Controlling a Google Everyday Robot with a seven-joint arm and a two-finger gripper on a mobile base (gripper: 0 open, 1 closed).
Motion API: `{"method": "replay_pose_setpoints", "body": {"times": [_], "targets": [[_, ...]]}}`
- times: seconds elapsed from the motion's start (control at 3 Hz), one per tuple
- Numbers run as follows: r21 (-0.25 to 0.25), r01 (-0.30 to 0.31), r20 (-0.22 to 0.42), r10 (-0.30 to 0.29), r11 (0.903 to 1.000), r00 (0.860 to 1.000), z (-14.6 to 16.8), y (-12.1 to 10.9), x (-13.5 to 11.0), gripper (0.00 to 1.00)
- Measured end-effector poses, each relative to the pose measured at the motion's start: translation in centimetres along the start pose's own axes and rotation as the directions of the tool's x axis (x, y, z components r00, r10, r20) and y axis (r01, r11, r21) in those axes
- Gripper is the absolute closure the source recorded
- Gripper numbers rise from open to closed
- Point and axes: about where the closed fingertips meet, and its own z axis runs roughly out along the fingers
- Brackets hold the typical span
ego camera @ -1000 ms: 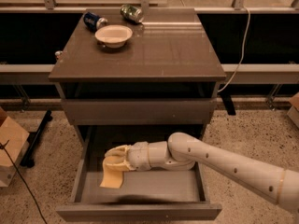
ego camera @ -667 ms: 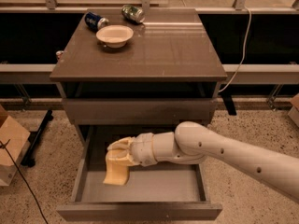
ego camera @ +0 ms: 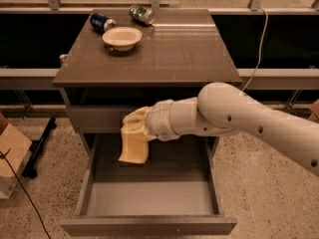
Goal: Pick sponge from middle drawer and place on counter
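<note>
Pale-yellow sponge, long axis seemingly vertical, top end pinched in the hand above the middle drawer

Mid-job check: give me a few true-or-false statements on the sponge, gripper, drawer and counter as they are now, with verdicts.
1. The drawer is open. True.
2. The gripper is shut on the sponge. True.
3. The sponge lies on the drawer floor. False: it hangs from the gripper above the floor.
4. The bowl sits in the drawer. False: it is on the counter.
5. The two cans on the counter stand upright. False: both lie on their sides.
</note>
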Motion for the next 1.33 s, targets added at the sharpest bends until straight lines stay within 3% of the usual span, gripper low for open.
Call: {"method": "replay_pose_setpoints", "body": {"times": [0.33, 0.67, 1.0, 1.33], "targets": [[0.0, 0.001, 0.0, -0.001, 1.0, 1.0, 0.0, 0.0, 0.0, 1.0], [0.06, 0.027, -0.025, -0.025, 0.9978, 0.999, -1.4, -1.8, -1.4, 1.0], [0.137, 0.027, -0.019, -0.025, 0.9901, 1.0, -3.9, -5.1, -3.0, 1.0], [0.236, -0.054, 0.063, 0.04, 0.9702, 0.997, -7.6, -11.7, -4.2, 1.0]]}}
